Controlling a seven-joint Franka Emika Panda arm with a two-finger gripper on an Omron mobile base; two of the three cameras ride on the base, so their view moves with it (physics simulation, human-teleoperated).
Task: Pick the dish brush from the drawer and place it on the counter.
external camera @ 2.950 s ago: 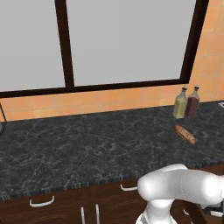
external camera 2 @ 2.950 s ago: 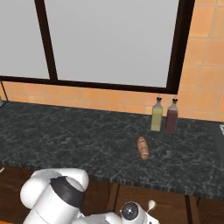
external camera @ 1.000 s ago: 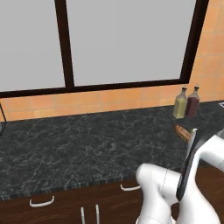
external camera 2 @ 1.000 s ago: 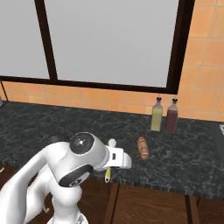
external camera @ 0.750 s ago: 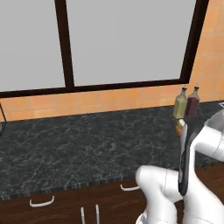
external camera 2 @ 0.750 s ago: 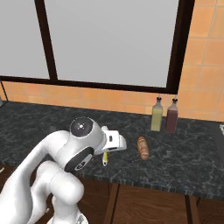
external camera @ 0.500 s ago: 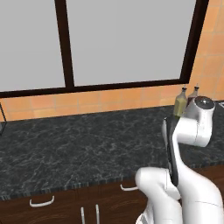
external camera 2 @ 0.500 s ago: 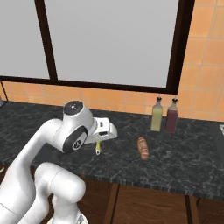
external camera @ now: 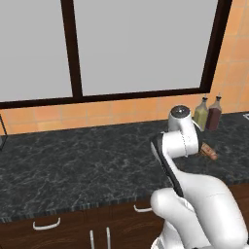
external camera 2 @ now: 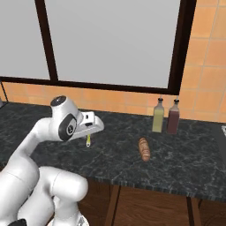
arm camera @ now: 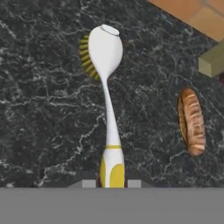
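The dish brush (arm camera: 106, 78) has a white head with yellow bristles, a thin white neck and a yellow handle end. My gripper (arm camera: 111, 183) is shut on that yellow end, with a dark fingertip (arm camera: 89, 183) on either side. In the right base view the gripper (external camera 2: 89, 135) hangs over the black veined counter (external camera 2: 185, 163), and the brush (external camera 2: 88, 141) is held roughly level beneath it, above the slab. The hand view looks straight down on the counter (arm camera: 43, 131) beneath the brush. In the left base view my own arm hides the hand.
A brown loaf (external camera 2: 144, 149) lies on the counter right of the gripper, also seen as the loaf (arm camera: 191, 121) in the hand view. Two glass bottles (external camera 2: 157, 115) (external camera 2: 173, 117) stand behind it at the tiled wall. Cabinet fronts with handles (external camera: 46, 224) run below the counter.
The arm has swung up from low in front of the cabinets to above the counter, carrying the brush left of the loaf.
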